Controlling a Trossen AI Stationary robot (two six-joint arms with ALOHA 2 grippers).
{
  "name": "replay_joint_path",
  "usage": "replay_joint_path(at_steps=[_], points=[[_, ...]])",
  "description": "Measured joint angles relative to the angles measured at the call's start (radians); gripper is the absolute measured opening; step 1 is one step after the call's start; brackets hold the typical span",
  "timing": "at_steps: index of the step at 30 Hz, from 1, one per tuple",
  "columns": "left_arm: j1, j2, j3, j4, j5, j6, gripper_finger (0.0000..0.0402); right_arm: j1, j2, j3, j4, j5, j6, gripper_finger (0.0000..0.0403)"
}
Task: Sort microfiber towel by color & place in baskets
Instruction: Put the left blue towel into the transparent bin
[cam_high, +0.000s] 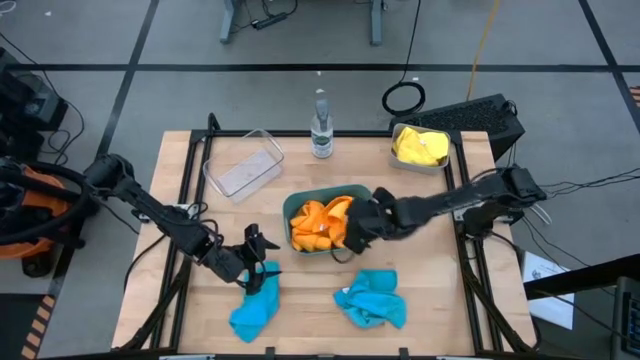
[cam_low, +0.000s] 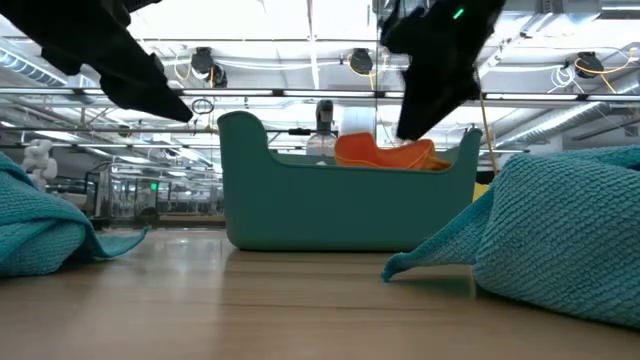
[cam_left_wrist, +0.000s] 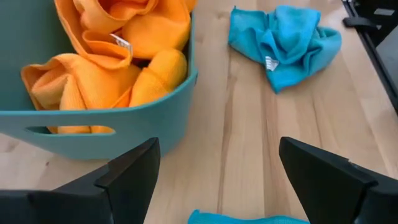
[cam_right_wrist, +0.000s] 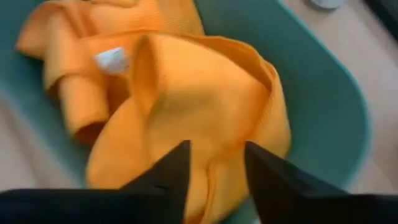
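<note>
From above, the left tool (cam_high: 258, 250) hovers spread wide over a blue towel (cam_high: 254, 312) on the table (cam_high: 440, 330), while the right tool (cam_high: 357, 232) sits at the teal basket (cam_high: 296, 204) rim, over orange towels (cam_high: 320, 225). The left wrist view shows wide fingers (cam_left_wrist: 127, 177) holding nothing, basket just ahead. The right wrist view shows narrowly parted fingers (cam_right_wrist: 168, 177) right above the orange towels, gripping nothing.

three baskets (cam_high: 322, 199), two blue towels (cam_high: 371, 299)
</note>
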Motion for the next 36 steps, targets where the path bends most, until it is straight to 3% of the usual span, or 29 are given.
replay_joint_path(at_steps=[6,9,12,19,29,36], points=[[-0.003,0.051,0.000,-0.003,0.020,-0.023,0.0334,-0.129,0.144,0.000,0.129,-0.234,-0.143,0.0020],[-0.021,0.066,0.000,-0.004,0.056,-0.059,0.0334,-0.161,0.174,0.002,0.146,-0.337,-0.181,0.0007],[-0.057,0.065,0.000,-0.004,0.062,-0.081,0.0334,-0.170,0.179,0.021,0.102,-0.358,-0.152,0.0021],[-0.143,0.065,0.000,-0.007,0.050,-0.123,0.0334,-0.119,0.131,0.129,-0.037,-0.254,-0.147,0.0014],[-0.216,0.065,0.001,-0.084,0.003,-0.256,0.0334,-0.054,0.130,0.166,-0.040,-0.186,-0.182,0.0007],[-0.324,0.110,0.001,-0.062,0.080,-0.304,0.0334,0.120,0.128,0.166,0.016,0.083,-0.155,0.0006]])
